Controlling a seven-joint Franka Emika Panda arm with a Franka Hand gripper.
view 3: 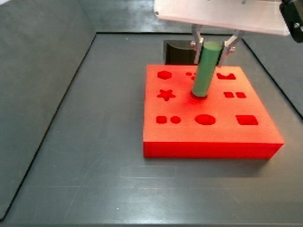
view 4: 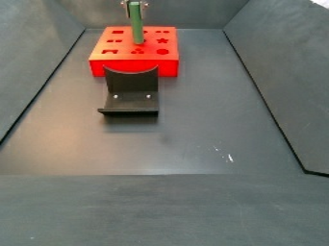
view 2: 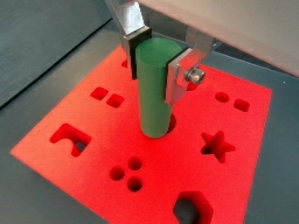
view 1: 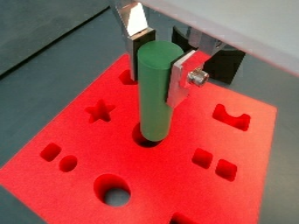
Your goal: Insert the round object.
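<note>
The round object, a green peg [view 1: 156,92], hangs upright with its lower end just above a round hole [view 1: 145,137] near the middle of the red block [view 1: 176,179]. My gripper [view 1: 158,57] is shut on the peg's upper part, with a silver finger [view 1: 177,80] pressed on each side. The other wrist view shows the same peg [view 2: 156,92], gripper [view 2: 156,54] and block [view 2: 105,131]. In a side view the peg [view 3: 205,71] hangs just above the block [view 3: 213,149] under the gripper [view 3: 211,43]. It also shows in the other side view [view 4: 133,17].
The block has other cut-outs: a star [view 1: 100,111], a larger empty round hole [view 1: 112,188] and square holes [view 1: 202,158]. The dark fixture [view 4: 129,96] stands on the grey floor against one side of the block [view 4: 133,65]. Dark walls enclose the floor.
</note>
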